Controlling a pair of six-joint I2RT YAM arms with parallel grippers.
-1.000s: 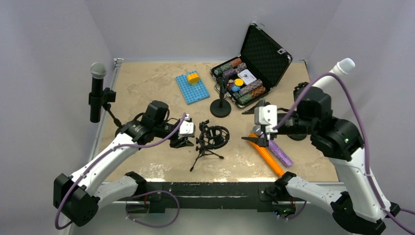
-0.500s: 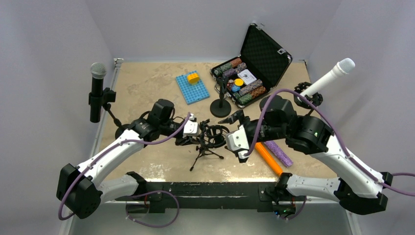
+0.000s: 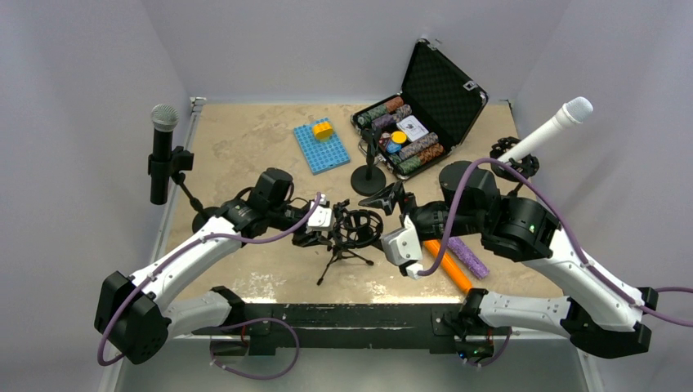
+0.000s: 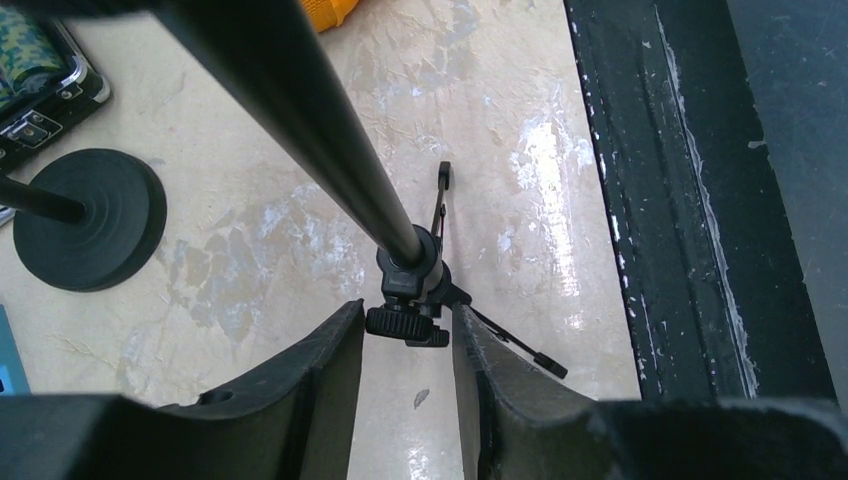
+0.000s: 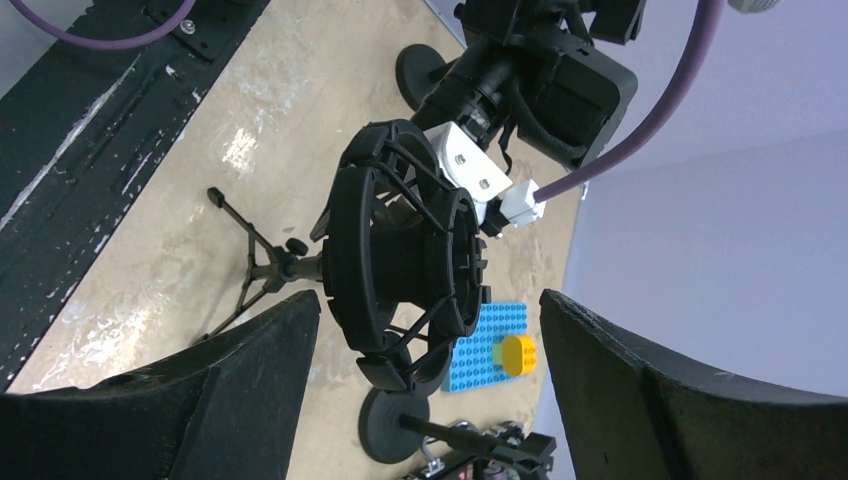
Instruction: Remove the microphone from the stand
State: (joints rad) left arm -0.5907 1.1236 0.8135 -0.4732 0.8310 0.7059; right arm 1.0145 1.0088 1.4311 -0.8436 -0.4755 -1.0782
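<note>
Overhead: black microphone (image 3: 163, 151) upright in left stand (image 3: 173, 161), white microphone (image 3: 547, 131) tilted in right stand (image 3: 516, 160), both well apart from left gripper (image 3: 315, 230) and right gripper (image 3: 390, 227), which flank a tripod (image 3: 343, 255) on the surface (image 3: 245, 147). Left wrist: jaws close about the tripod neck, grip unclear. Right wrist: jaws wide apart, empty, shock mount (image 5: 400, 250) between.

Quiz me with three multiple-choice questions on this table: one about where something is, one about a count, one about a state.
1. The yellow brick sits: A on the blue plate; B in a drawer; C under a cloth.
2. Microphones in view: A one; B two; C four.
3. The right gripper has its fingers: A pressed together; B clamping the yellow brick; C spread apart.
A, it rests on the plate's far end; B, black microphone left, white microphone right; C, its wrist view shows a wide gap.
</note>
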